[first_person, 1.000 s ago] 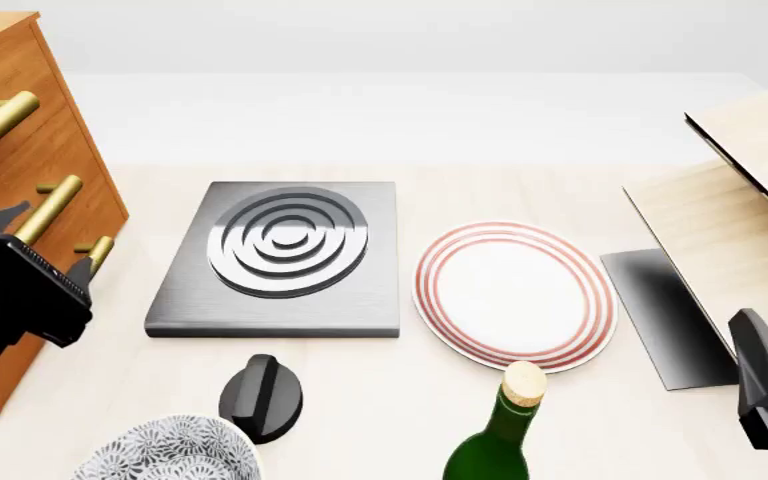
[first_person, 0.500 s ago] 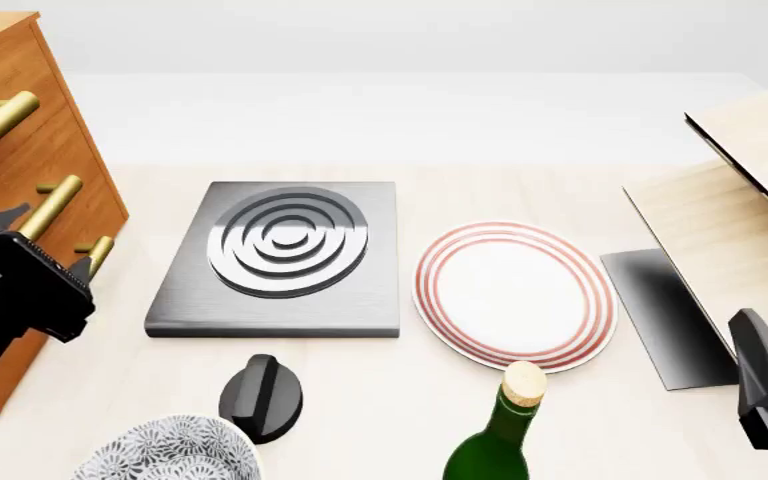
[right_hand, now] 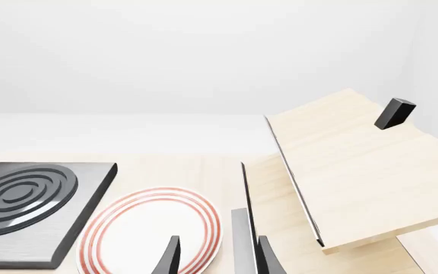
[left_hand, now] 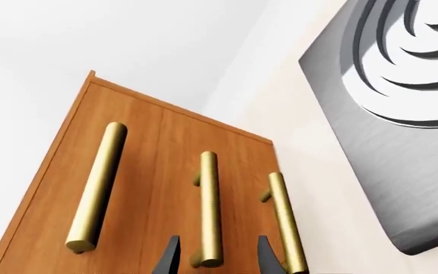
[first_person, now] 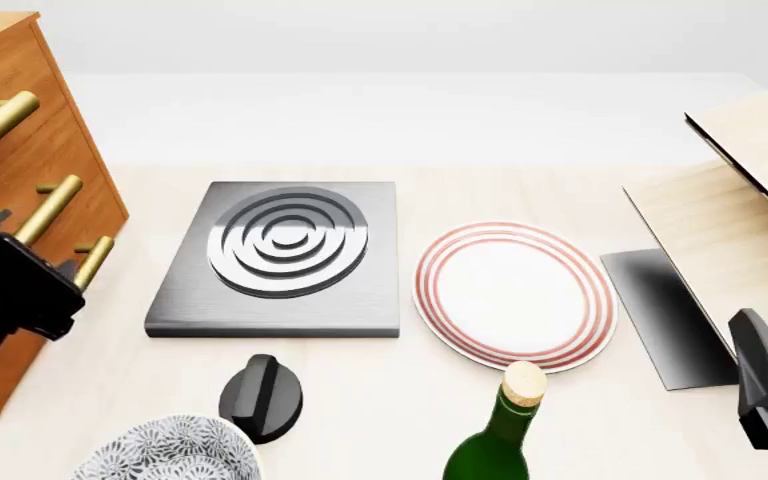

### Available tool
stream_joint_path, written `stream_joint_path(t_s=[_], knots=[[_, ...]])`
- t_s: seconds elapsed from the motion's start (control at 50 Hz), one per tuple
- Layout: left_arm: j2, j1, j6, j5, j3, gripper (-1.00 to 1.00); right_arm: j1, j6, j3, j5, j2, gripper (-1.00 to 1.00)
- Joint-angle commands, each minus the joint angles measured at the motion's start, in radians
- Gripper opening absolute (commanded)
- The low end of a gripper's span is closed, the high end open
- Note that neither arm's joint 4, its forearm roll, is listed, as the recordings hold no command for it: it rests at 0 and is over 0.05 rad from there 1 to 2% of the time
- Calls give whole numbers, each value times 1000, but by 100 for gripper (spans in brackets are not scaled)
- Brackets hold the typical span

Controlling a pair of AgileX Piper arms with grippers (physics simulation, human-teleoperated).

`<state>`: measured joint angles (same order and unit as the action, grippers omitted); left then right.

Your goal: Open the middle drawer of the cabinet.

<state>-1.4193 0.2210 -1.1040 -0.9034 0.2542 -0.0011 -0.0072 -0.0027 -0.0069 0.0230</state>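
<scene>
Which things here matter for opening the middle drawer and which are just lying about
Job: cabinet, middle drawer handle, left gripper.
Lying about: stove plate, striped plate, bottle, black knob, patterned bowl, pale wood box.

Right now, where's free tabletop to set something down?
Bare strip beyond the stove plate and striped plate, up to the table's far edge. Near edge is crowded: knob, patterned bowl, bottle. Cabinet and left gripper fill the left.
</scene>
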Motion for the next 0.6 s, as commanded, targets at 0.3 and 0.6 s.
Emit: stream_joint_path(t_s=[0.3,0.6], knots=[[-84,68,-7,-74,33,100,-1,1,0,3,-6,100],[-139,73,-14,-100,57,100,-1,1,0,2,-5,100]])
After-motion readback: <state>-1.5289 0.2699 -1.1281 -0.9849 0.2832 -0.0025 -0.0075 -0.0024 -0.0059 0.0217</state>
